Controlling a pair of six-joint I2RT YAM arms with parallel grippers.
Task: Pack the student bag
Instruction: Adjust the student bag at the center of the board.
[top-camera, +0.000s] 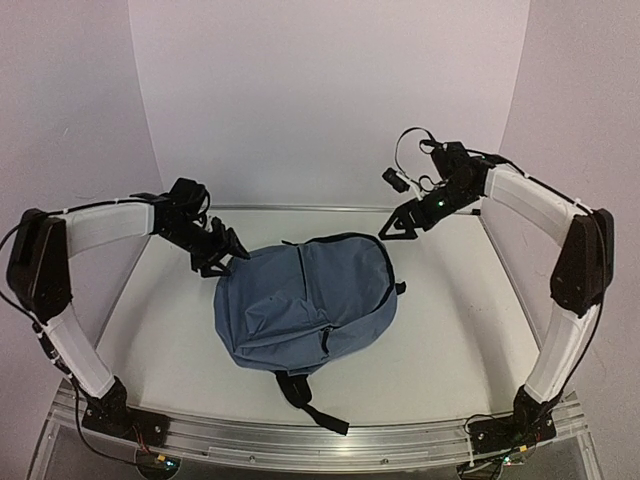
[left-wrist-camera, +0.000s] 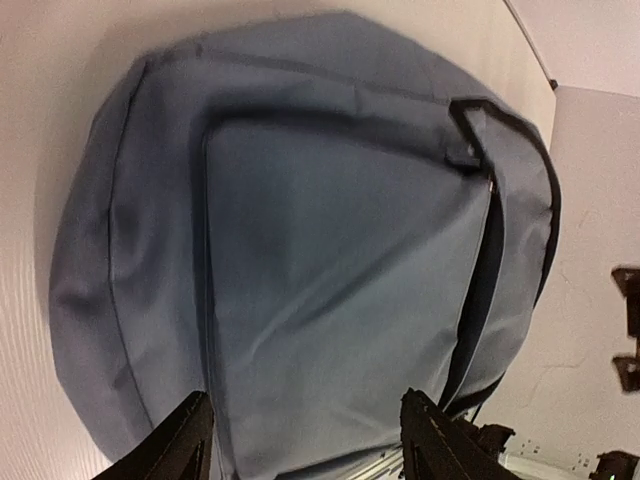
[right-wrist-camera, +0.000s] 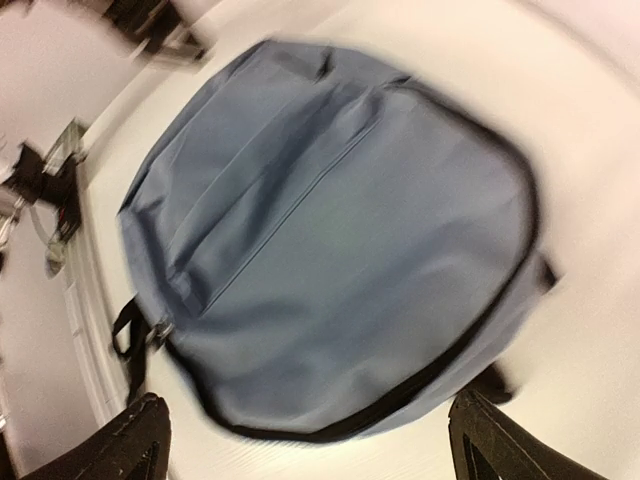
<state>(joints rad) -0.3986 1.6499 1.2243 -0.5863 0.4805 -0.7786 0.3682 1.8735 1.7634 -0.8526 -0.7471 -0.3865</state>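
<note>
The student bag (top-camera: 305, 305) lies flat near the middle of the table (top-camera: 450, 330), front face up. Its rounded top points to 3 o'clock. Its black straps (top-camera: 300, 395) trail off the near side toward 6 o'clock, close to the metal rail (top-camera: 330, 440) along the near edge. A dark zip (top-camera: 345, 240) curves around the bag's far rim, and a second seam crosses the front panel.

The left claw (top-camera: 228, 255) sits at the bag's 10 o'clock corner, just beside the fabric; whether it touches cannot be told. In the left wrist view its two dark fingers (left-wrist-camera: 190, 440) stand apart with the blue-grey bag (left-wrist-camera: 330, 260) spread out beyond them. Nothing is pinched between them, so the claw is released.

The right claw (top-camera: 392, 228) hangs at about 1 o'clock from the bag, clear of the rim. The right wrist view is smeared, yet both of its fingers (right-wrist-camera: 130, 445) show at the lower corners, spread wide. The bag (right-wrist-camera: 330, 240) lies beyond them and nothing is gripped, so this claw is released too.
</note>
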